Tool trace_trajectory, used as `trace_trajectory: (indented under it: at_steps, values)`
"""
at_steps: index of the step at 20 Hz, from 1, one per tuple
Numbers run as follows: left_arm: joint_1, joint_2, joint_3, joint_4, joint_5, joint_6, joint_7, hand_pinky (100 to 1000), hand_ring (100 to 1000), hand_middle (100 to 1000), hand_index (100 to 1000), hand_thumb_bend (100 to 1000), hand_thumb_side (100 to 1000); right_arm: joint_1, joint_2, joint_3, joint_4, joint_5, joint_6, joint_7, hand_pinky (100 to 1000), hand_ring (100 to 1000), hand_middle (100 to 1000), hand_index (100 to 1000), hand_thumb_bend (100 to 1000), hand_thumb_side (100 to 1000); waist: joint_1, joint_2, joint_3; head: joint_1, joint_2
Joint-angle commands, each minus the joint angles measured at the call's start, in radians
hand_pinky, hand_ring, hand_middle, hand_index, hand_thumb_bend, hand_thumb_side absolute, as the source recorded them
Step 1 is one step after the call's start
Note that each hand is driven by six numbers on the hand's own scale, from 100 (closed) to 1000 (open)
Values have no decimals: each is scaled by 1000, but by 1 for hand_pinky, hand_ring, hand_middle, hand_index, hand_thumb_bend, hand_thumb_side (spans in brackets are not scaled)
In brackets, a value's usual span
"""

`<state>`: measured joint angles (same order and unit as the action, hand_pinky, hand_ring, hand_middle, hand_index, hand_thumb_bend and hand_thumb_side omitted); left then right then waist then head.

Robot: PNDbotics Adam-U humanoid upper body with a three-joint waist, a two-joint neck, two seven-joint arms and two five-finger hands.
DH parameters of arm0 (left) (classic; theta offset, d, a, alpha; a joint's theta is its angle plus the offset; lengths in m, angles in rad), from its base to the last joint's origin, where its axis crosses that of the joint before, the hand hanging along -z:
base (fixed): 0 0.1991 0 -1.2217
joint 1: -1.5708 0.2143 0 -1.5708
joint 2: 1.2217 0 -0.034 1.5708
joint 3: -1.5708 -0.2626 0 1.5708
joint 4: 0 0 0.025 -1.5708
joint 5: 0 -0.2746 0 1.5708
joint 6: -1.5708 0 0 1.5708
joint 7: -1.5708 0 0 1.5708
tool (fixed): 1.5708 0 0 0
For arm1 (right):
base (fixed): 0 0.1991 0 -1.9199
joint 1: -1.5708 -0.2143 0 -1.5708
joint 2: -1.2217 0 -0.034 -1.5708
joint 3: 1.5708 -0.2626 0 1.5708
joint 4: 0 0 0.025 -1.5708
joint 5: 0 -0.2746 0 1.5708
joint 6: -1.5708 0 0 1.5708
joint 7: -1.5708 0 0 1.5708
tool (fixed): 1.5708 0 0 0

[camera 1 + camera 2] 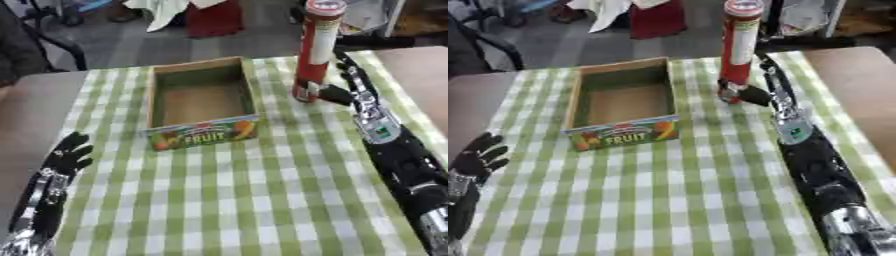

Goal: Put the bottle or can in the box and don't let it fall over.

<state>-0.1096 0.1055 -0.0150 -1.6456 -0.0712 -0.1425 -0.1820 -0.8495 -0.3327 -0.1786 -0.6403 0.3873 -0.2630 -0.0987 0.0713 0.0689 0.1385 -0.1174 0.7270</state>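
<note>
The fingers of the right hand [337, 94] are spread open beside the tall red can [316, 47], thumb against its near side. The can stands upright, long axis vertical, on the checked worktop [262, 190], just right of the open fruit box [202, 131]. The left hand [70, 152] is held open at the lower left, well apart.

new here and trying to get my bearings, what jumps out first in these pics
A tall red can stands upright right of the open, empty cardboard box on the green checked cloth. The right hand is at the can's base. The left hand is held open at lower left.
</note>
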Motion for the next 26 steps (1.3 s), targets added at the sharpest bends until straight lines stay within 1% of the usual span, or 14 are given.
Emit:
trace_trajectory:
  at_steps: [1,16,26]
  values:
    - [-17,9,-1,-14,1,-3,-4,887,891,887,971,537,864,-36,-39,-7,6,-3,1,-16,1000,1000,1000,1000,676,393,-4,-8,4,-3,-13]
    - [-32,7,-6,-18,1,-3,-8,887,890,886,971,539,864,-74,-73,-17,45,-41,8,-38,1000,1000,1000,1000,674,396,-5,13,28,-8,-25]
    - [-54,3,-12,-23,4,-3,-15,887,890,885,971,539,863,-86,-93,-18,70,-55,10,-49,1000,1000,1000,1000,675,397,-7,39,58,-16,-44]
